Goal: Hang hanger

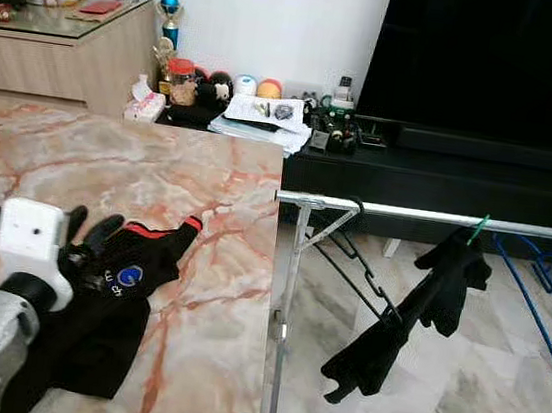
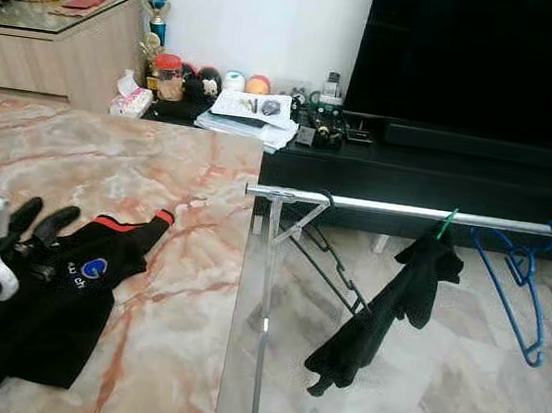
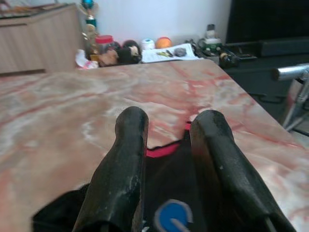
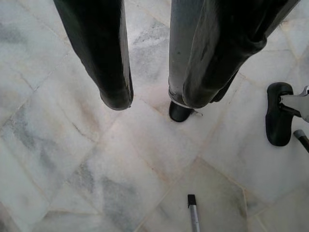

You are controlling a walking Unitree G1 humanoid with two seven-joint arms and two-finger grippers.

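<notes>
Our left pincer hovers low over the marble counter, its two black fingers spread apart with nothing between them, poised over a black garment with red trim and a blue logo that lies flat on the stone. We cannot make out a hanger in or under this cloth. The hangers we do see are off to the right on the silver rail: a black hanger tilted near the rail's stand, a second black garment drooping from a green hook, and a blue hanger further along. Our right pincer is moving over the tiled floor, fingers apart and empty.

We judge the cloth light, limp and prone to bunching, so pinching a trimmed edge seems better than the middle. A hanger would be light, stiff and slippery; its neck below the hook looks the surest hold.
</notes>
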